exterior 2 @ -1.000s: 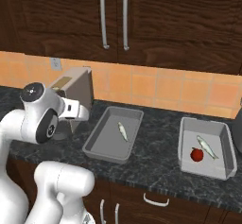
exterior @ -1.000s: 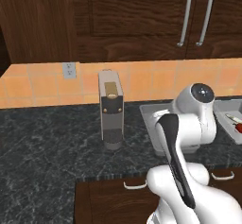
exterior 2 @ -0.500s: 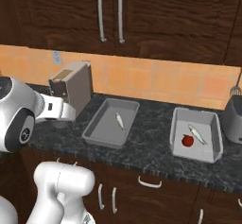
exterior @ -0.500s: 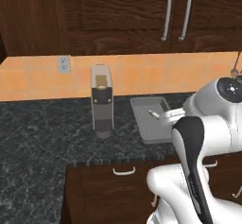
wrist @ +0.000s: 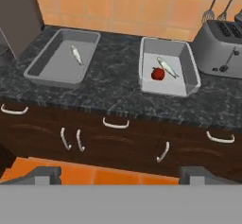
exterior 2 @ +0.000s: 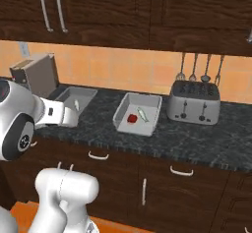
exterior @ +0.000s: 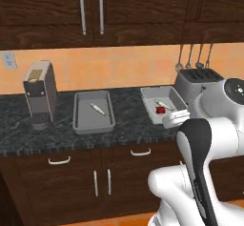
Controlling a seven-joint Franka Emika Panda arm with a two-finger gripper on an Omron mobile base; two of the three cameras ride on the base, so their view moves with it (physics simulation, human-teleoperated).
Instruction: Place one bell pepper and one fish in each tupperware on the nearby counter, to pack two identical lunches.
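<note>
Base driven rightward, toaster (exterior: pixel 199 83) now in view, tool (wrist: pixel 121 173) wide open — empty, fish (wrist: pixel 76 55) alone in left tupperware (wrist: pixel 45 72)

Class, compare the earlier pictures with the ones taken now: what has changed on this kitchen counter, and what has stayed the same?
The base drove, so the whole view slid: the toaster has come into sight. The things themselves did not move. The left tupperware still holds one fish; the right tupperware still holds a fish and a red bell pepper. The hand stays open, holding nothing.

Base is driving rightward along the counter (exterior: pixel 66 134); toaster (exterior: pixel 198 84) and hanging utensils (exterior 2: pixel 199 70) are coming into view.
</note>
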